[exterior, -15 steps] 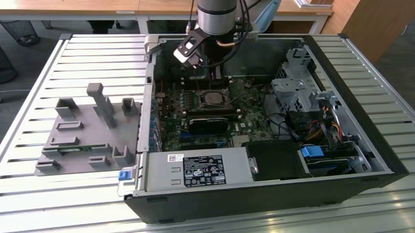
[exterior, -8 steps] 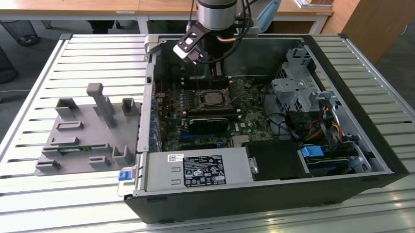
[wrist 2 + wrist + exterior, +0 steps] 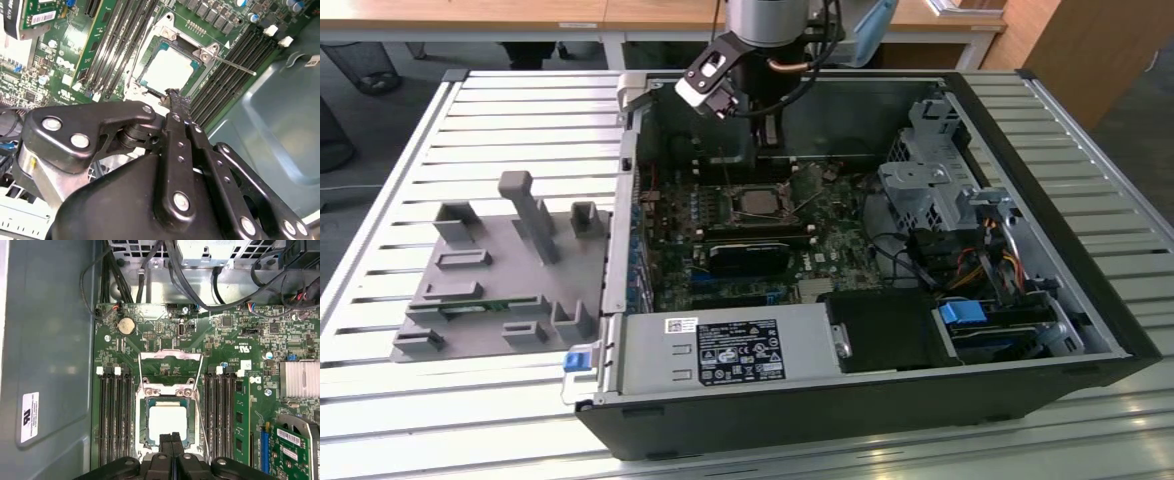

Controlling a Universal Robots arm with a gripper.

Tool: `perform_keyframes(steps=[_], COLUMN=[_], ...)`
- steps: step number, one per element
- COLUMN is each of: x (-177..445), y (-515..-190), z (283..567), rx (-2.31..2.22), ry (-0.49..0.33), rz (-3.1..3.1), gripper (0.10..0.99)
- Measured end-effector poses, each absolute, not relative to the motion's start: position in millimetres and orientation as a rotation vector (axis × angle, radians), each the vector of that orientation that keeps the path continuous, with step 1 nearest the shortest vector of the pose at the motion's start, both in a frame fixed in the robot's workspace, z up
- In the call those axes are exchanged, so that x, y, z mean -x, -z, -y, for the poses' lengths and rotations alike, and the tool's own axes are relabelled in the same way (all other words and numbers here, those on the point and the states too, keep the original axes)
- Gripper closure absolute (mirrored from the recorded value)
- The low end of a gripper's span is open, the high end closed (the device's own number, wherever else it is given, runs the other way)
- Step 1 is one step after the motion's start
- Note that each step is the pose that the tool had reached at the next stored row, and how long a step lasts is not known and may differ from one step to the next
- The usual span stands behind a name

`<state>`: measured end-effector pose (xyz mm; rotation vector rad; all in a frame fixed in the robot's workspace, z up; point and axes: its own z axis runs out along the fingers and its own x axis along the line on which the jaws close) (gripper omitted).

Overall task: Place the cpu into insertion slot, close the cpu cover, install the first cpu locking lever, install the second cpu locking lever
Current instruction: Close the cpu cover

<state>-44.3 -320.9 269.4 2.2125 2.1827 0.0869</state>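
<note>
First wrist view has the cpu (image 3: 169, 422) seated in the insertion slot (image 3: 144, 420), silver face up. I read the cpu cover (image 3: 170, 355) as flipped open, lying clear of the chip. In the second wrist view a thin locking lever (image 3: 235, 65) sticks out free beside the socket. My tool (image 3: 172, 436) hangs by the socket's edge, fingers pressed together, gripping nothing. Exterior view shows the open computer case (image 3: 854, 400) lying on the slatted counter (image 3: 520, 110).
</note>
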Motion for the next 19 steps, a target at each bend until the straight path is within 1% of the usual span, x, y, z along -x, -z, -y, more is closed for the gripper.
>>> perform_keyframes(steps=[9,19], x=[42,5], y=[-269,-267], z=[328,326], rx=[-2.207,-2.213], ry=[-0.073,-0.061], rz=[-2.178,-2.184], gripper=[0.98,0.98])
